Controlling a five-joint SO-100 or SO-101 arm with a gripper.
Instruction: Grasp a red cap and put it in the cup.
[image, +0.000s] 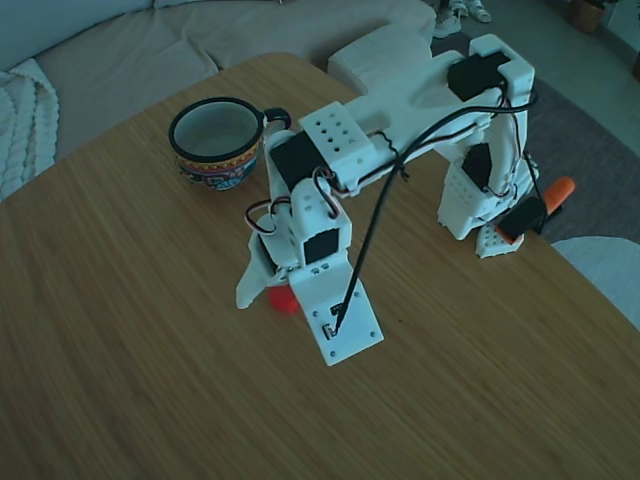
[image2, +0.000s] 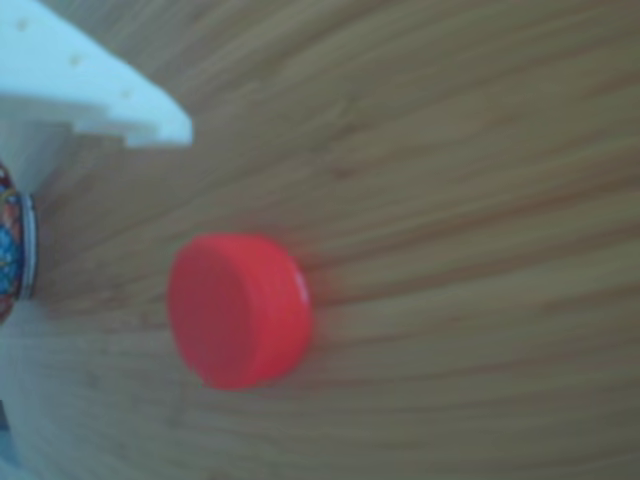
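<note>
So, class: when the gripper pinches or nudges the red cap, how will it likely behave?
The red cap looks like a low, rigid plastic disc lying flat on the wooden table, so it probably slides rather than tips. Being small, it is likely light. Its smooth round wall could slip from the gripper.

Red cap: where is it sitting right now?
In the fixed view the red cap lies on the wooden table, mostly hidden under the pincer, below and right of the cup. The other view shows it flat on the wood, not gripped.

Matt white plastic all over the arm (image: 400, 110), with holes dotting its panels. The table (image: 120, 360) is smooth, fine-grained wood. The red cap (image2: 238, 310) looks like smooth plastic, and the cup (image: 216, 142) gleams like glazed ceramic.
</note>
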